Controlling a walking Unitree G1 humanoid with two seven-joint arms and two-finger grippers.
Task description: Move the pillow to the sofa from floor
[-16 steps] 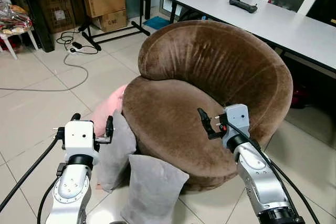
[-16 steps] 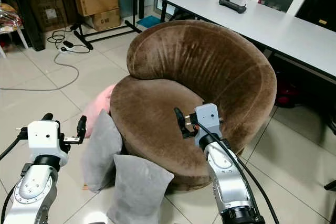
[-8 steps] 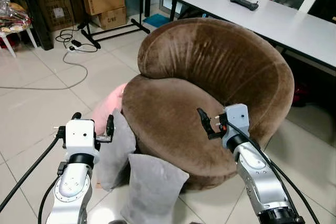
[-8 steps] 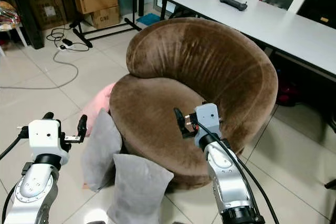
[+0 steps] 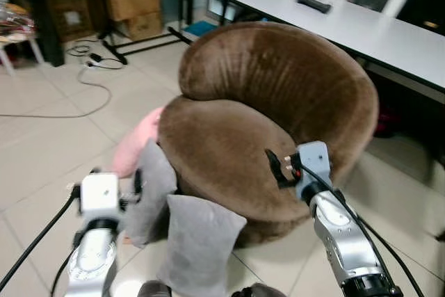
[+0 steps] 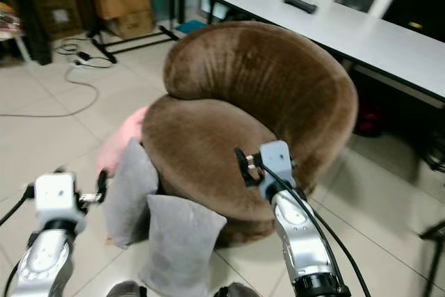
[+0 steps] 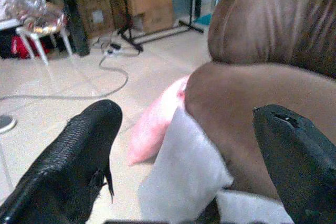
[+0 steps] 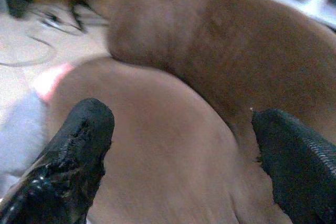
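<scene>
A round brown sofa (image 5: 236, 130) stands in the middle of the tiled floor. Two grey pillows lean against its front: one nearest me (image 5: 198, 245), another (image 5: 149, 189) just behind it. A pink pillow (image 5: 139, 144) lies on the floor behind them, against the sofa's side. My left gripper (image 5: 115, 175) is open and empty, low beside the rear grey pillow (image 7: 181, 171), with the pink pillow (image 7: 155, 121) ahead of it. My right gripper (image 5: 276, 166) is open and empty over the front right of the sofa seat (image 8: 157, 145).
A long white table (image 5: 361, 26) with a black controller (image 5: 314, 3) stands behind the sofa on the right. Cardboard boxes (image 5: 135, 8) and a black stand sit at the back left. A cable (image 5: 83, 102) trails over the floor tiles on the left.
The view has shifted a little and blurred, so the camera has moved. My left gripper sits lower, closer to the rear grey pillow. The right gripper holds its place over the seat.
</scene>
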